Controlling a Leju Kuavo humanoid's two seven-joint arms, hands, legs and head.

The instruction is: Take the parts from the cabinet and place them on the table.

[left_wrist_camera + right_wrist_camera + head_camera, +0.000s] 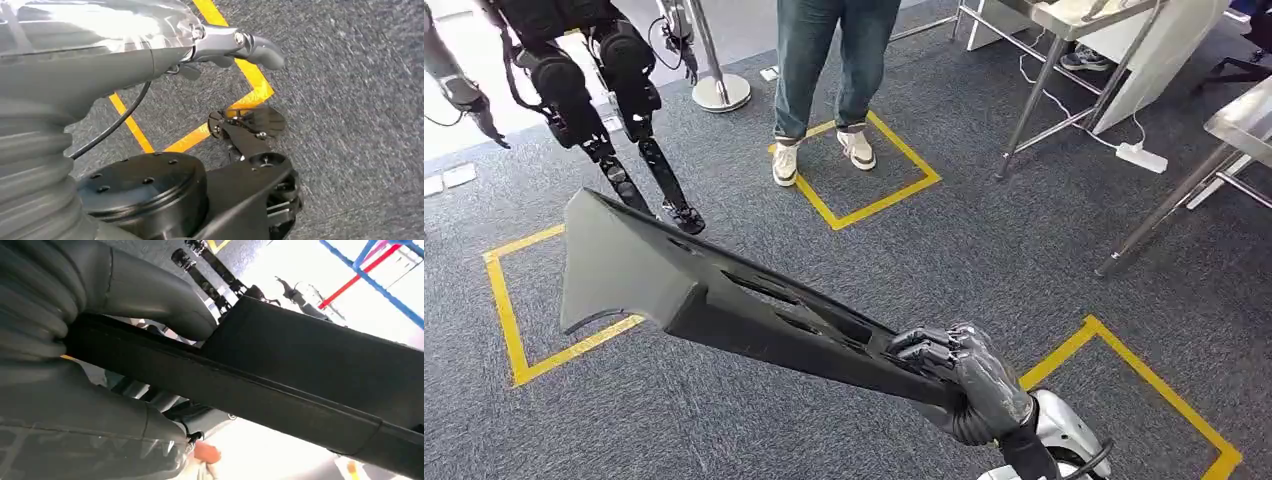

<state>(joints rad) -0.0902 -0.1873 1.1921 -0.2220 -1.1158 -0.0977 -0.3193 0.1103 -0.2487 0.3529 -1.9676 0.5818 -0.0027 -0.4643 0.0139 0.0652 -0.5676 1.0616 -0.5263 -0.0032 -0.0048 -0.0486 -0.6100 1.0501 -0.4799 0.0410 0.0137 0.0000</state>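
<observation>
A long dark grey plastic part [714,300] with slots along its face stretches from my right hand [969,385] up to the left, held off the carpet. My right hand grips it at its near end, fingers curled over its upper edge. In the right wrist view the same part [310,370] crosses the picture, with my hand's thick grey thumb [150,295] pressed against it. In the left wrist view my left hand [235,47] hangs over the carpet, its grey fingers sticking out straight with nothing in it.
A person [836,70] in jeans stands in a yellow taped square [894,195] ahead. Another robot's dark legs [614,120] stand at the far left, beside a round stand base [721,92]. Metal tables [1064,70] and a power strip [1140,156] are at the right.
</observation>
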